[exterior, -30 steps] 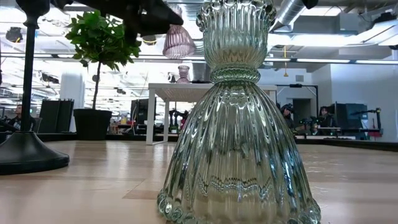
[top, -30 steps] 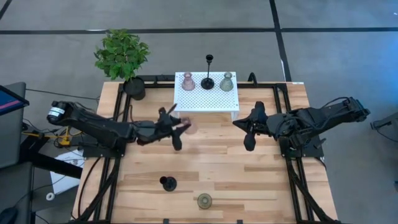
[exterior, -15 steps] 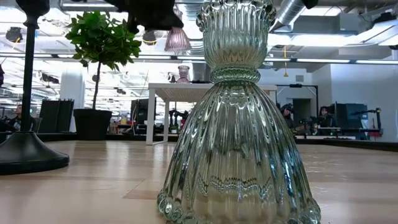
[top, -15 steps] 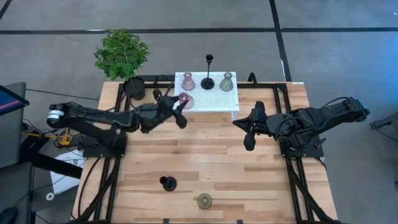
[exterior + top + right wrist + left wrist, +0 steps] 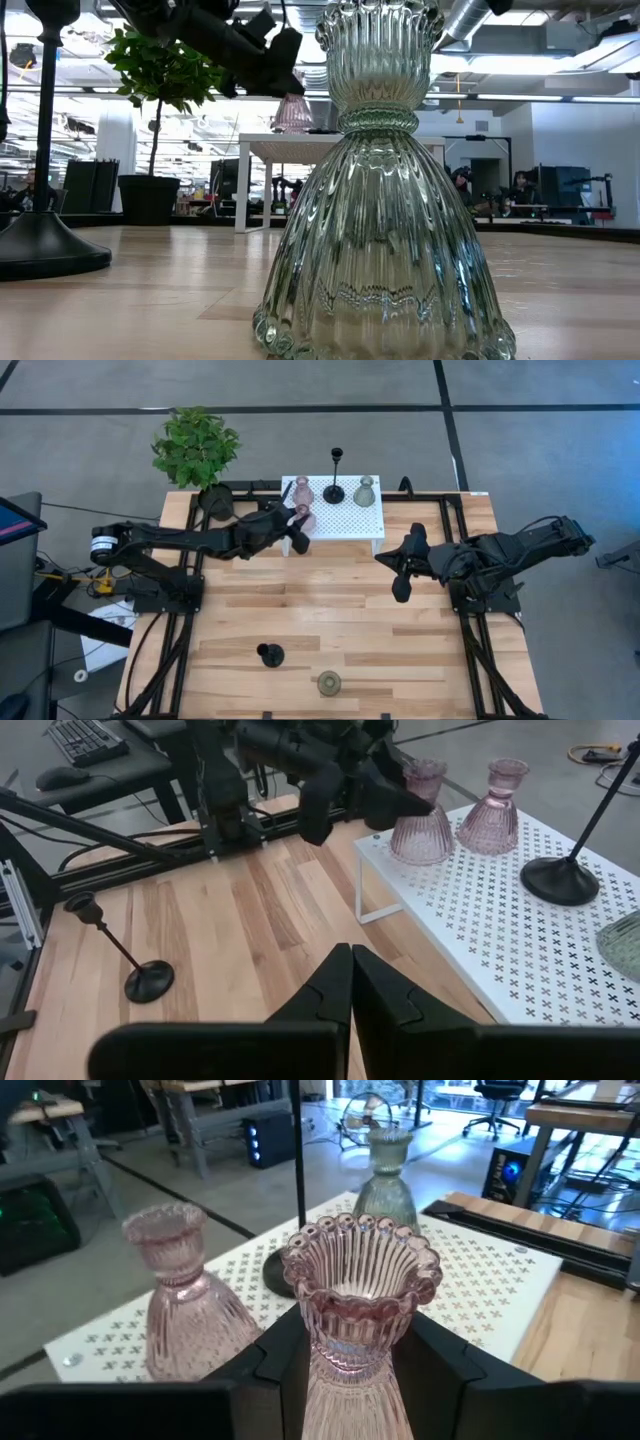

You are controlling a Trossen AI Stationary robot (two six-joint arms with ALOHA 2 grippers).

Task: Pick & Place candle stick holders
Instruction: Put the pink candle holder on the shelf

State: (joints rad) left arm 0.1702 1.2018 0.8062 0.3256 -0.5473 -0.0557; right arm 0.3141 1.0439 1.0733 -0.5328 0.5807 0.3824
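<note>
My left gripper [image 5: 297,526] has its jaws clamped on a pink holder [image 5: 352,1320], carried over the front left corner of the white perforated shelf [image 5: 350,520]. On that shelf stand a second pink holder [image 5: 302,490], a black stemmed holder [image 5: 334,488] and a green glass holder [image 5: 365,491], all at about 12 o'clock on the table [image 5: 340,630]. My right gripper [image 5: 398,572] hangs at 3 o'clock, jaws pressed together, holding nothing. Another black holder [image 5: 270,654] and another green holder [image 5: 328,682] sit near 6 o'clock.

Three holders [image 5: 334,478] on rack [image 5: 345,520], two holders [image 5: 298,668] on table [image 5: 340,610] front
</note>
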